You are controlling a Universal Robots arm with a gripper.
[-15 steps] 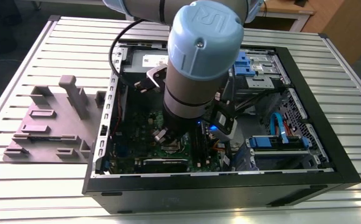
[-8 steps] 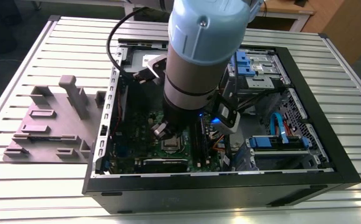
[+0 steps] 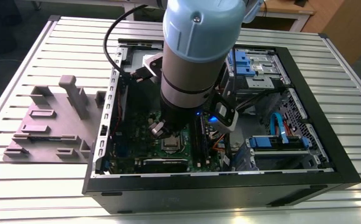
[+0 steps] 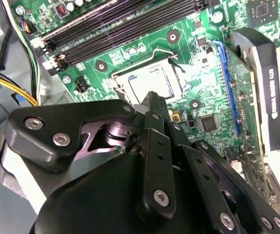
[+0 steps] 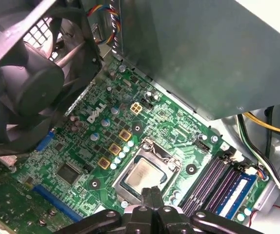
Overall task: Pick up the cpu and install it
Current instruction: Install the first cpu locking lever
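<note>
Arm: a pale blue and grey arm [image 3: 193, 56] is seen in the exterior view, lowered into an open computer case [image 3: 230, 186] that lies on a ribbed metal worktop [image 3: 43, 51].
Claw: the claw [image 5: 151, 195] is held just above the socket, its fingers [image 5: 147, 196] brought together with no gap between the tips in the first wrist view; nothing is seen between them. In the second wrist view the black linkage of the claw [image 4: 152, 105] ends at the near edge of the socket.
Cpu: the cpu [image 5: 143, 174] is seated flat inside the socket [image 5: 150, 168] on the green motherboard [image 5: 81, 146], its silvery top showing in both wrist views (partly covered by the fingertips); it is marked in the second wrist view at [image 4: 150, 80].
Socket frame: the metal frame is seen around the chip, with a thin wire lever [image 4: 157, 53] beside it.
Memory slots: dark slots [image 4: 125, 22] run alongside the socket.
Fan: a black fan [image 5: 28, 83] is mounted near the board.
Grey fixture: a grey plastic holder [image 3: 53, 121] rests on the worktop, at the exterior view's left of the case.
</note>
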